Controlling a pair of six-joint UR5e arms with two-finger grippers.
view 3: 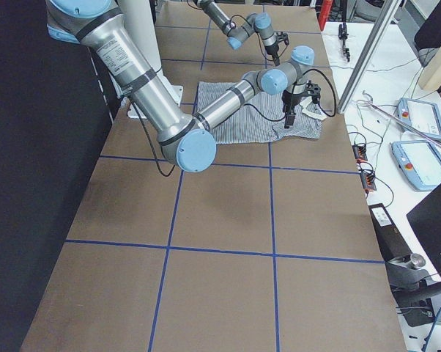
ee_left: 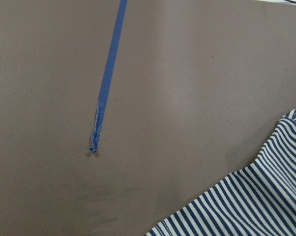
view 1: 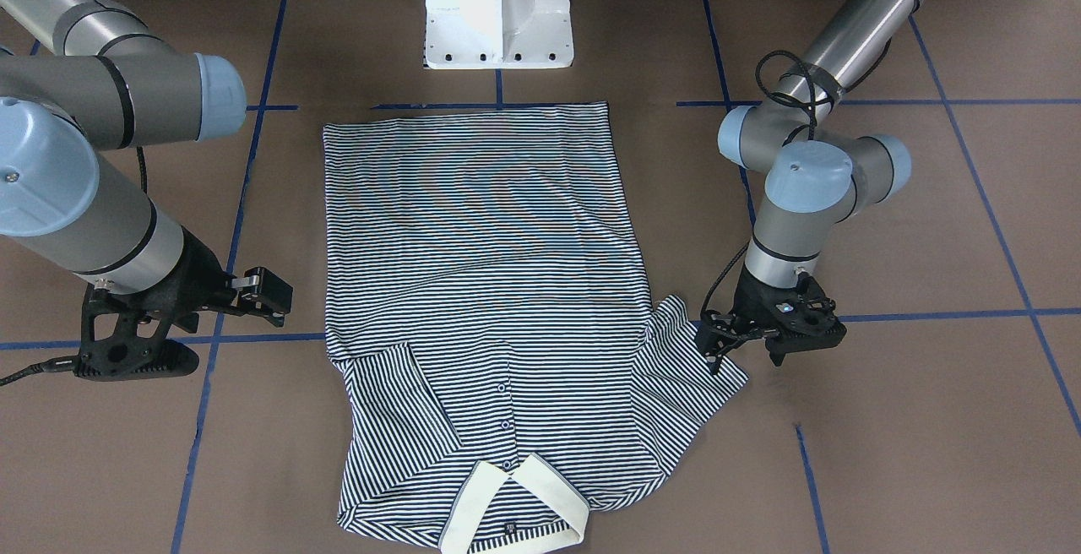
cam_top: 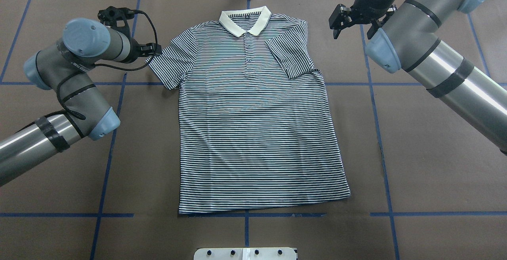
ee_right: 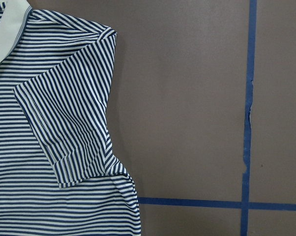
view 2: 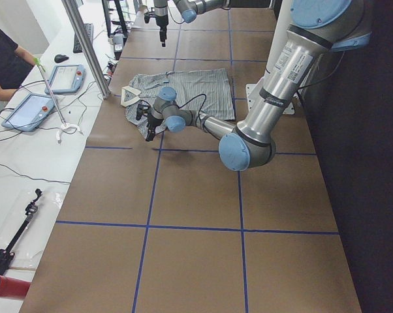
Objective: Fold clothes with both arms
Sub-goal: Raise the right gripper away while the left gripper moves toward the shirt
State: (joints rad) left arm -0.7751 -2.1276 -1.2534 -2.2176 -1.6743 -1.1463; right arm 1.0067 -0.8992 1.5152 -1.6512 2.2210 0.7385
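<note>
The polo shirt [cam_top: 253,133] is striped thinly in navy and white, and its collar [cam_top: 245,22] is coloured cream-white. The table [cam_top: 427,165] is covered in plain brown, gridded with blue tape lines [cam_top: 59,215]. The left arm [cam_top: 77,91] and right arm [cam_top: 447,69] are finished in grey with light-blue caps. The left pincer [view 1: 746,360] and right pincer [cam_top: 352,31] are black. The pedestal base [view 1: 498,13] is white.

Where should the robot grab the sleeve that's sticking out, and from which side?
Grip the spread sleeve at its cuff hem, coming in from the robot's left, where the open left gripper is. That sleeve lies flat and points outward from the shirt, so its free edge faces that side. The other sleeve is already folded in.
</note>
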